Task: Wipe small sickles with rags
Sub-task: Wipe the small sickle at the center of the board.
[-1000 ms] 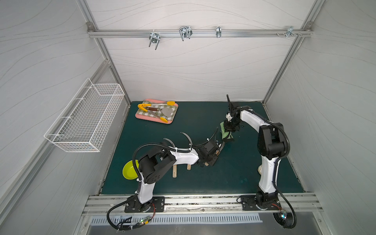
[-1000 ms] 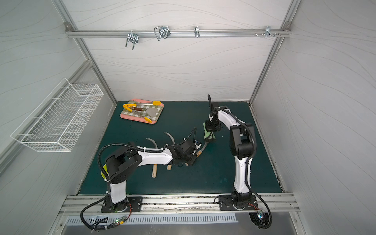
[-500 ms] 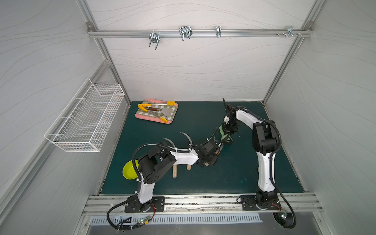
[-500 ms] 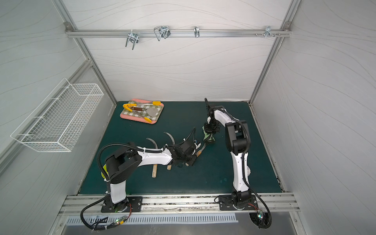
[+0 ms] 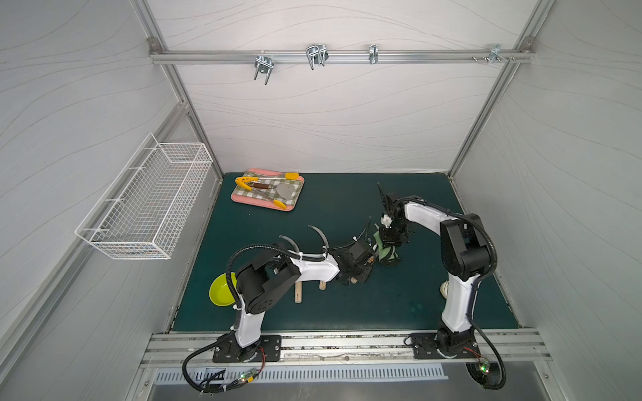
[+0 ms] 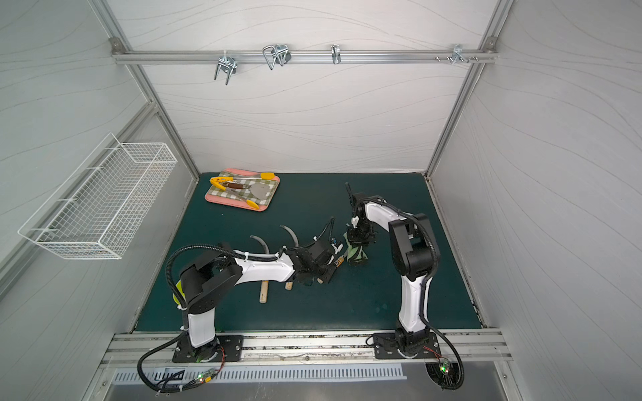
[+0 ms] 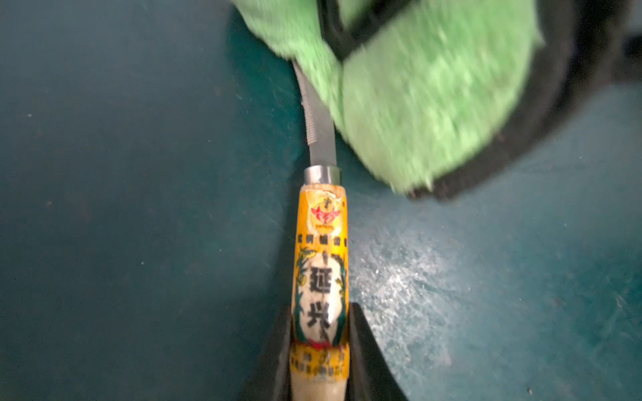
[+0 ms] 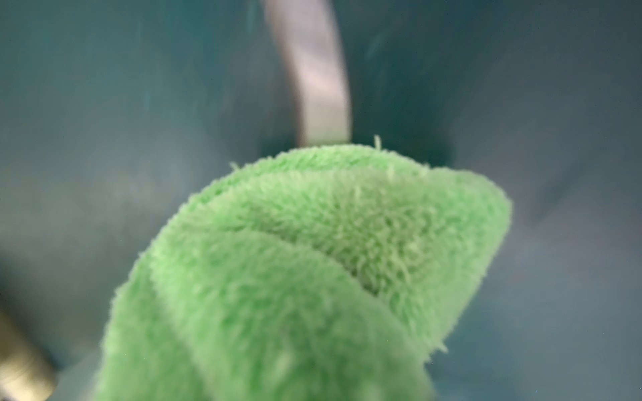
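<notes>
— If you look at your left claw, what is it doing?
— It is squeezed tight on the handle of 1 sickle.
— And your right claw?
— It is pinched on the green rag, and the rag covers the part of that sickle's blade nearer the handle. Your other 2 sickles lie on the mat by your left arm.

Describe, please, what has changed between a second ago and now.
The right gripper, jaws shut on the rag, has drawn it along the blade toward the handle of the held sickle. Nothing was taken up or let go. The left gripper stays clamped on that handle; the other two sickles lie unmoved.
</notes>
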You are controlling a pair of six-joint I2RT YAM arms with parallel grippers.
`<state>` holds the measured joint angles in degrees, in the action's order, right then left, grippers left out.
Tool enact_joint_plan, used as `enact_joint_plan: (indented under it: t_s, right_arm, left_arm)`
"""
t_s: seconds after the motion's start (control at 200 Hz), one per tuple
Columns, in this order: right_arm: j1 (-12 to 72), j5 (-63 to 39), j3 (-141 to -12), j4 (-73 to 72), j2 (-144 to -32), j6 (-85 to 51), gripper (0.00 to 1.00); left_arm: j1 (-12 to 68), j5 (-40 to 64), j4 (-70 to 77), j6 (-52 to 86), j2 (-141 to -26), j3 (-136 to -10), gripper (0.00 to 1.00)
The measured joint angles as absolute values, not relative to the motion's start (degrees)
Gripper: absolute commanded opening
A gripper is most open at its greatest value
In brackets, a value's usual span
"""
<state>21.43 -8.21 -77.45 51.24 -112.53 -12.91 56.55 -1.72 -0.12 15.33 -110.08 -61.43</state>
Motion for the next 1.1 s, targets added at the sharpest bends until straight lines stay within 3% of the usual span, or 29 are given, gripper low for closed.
enact_joint_plan:
  t_s: [0.215, 0.43, 0.795, 1.101]
  right_arm:
    - [20.93, -11.94, -77.14, 53.10, -111.15, -13.69, 0.14]
    - [18.50, -12.05, -89.97, 56.01, -112.03, -13.54, 0.14]
    - [16.64, -7.31, -111.11, 59.92, -133.21, -11.94, 0.13]
    - [16.08, -6.04, -101.73, 54.19, -128.03, -11.25, 0.14]
  left_arm:
    - [56.60, -1.61, 1.43, 16.16, -110.00, -60.51, 0.00]
    - [57.17, -1.87, 1.91, 16.32, -110.08, -60.49, 0.00]
    - [58.52, -2.42, 2.46, 16.93, -110.63, -60.82, 0.00]
    - [58.81, -2.72, 2.46, 17.74, -111.18, -61.52, 0.00]
